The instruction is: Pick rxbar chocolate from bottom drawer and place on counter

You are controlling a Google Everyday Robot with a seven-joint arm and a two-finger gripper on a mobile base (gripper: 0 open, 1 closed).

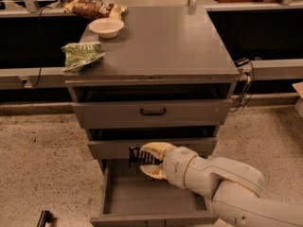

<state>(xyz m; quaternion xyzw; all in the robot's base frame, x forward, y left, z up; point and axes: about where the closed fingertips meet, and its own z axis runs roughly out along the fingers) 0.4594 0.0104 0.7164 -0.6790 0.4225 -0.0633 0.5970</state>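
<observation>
As 3 grey drawers stack under the counter [165, 41], which carries 2 snack bags [81, 56] and 1 bowl [106, 27], 1 rxbar chocolate [136, 156], flat, black, pale-striped, hangs over the open bottom drawer [151, 197], clamped tight in the gripper [145, 160].

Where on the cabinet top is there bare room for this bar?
The counter is bare across its middle and right side, bordered on the left by the green snack bag and white bowl. The back left corner is crowded: bowl plus brown-and-yellow snack bag. The gripper, shut on the rxbar chocolate, hangs over the bottom drawer.
</observation>
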